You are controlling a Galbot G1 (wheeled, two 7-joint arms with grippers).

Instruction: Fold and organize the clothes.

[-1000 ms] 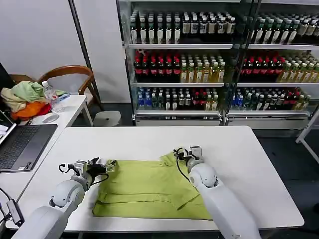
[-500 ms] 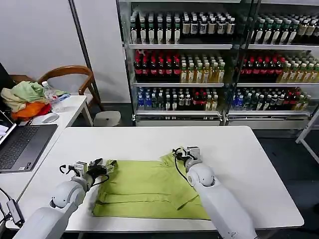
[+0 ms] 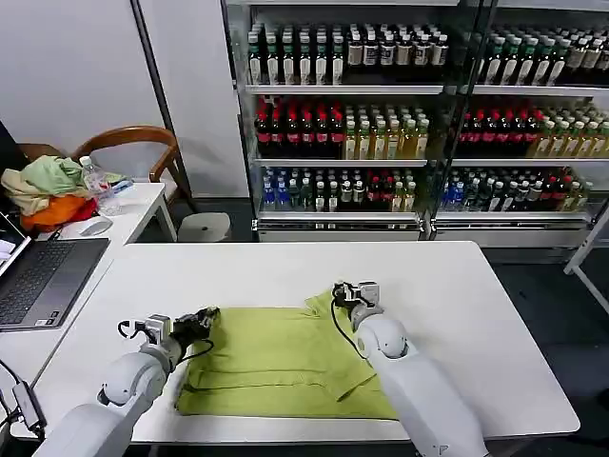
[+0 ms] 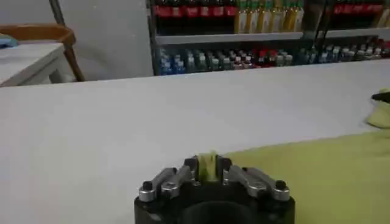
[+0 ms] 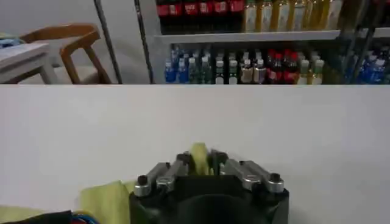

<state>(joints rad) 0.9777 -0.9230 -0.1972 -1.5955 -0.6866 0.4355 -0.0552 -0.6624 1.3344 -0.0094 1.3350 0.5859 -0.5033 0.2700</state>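
Observation:
The clothes, a lime yellow-green T-shirt [image 3: 281, 362], lie partly folded on the near half of the white table [image 3: 285, 276]. My left gripper [image 3: 202, 320] is shut on the shirt's far left corner; a pinch of green fabric [image 4: 207, 165] stands between its jaws. My right gripper [image 3: 348, 294] is shut on the shirt's far right corner, with the same green fabric [image 5: 200, 157] caught between its jaws. Both grippers sit low, just above the tabletop.
A side table at the left carries a laptop [image 3: 38, 276], a mouse, a water bottle and a heap of pale green, cream and orange garments [image 3: 48, 190]. A wooden chair [image 3: 143, 143] and drink-filled shelves [image 3: 419, 114] stand behind the table.
Both grippers have moved slightly lower and closed on the shirt's far edge. My right arm now covers the right-hand near corner of the shirt a little more.

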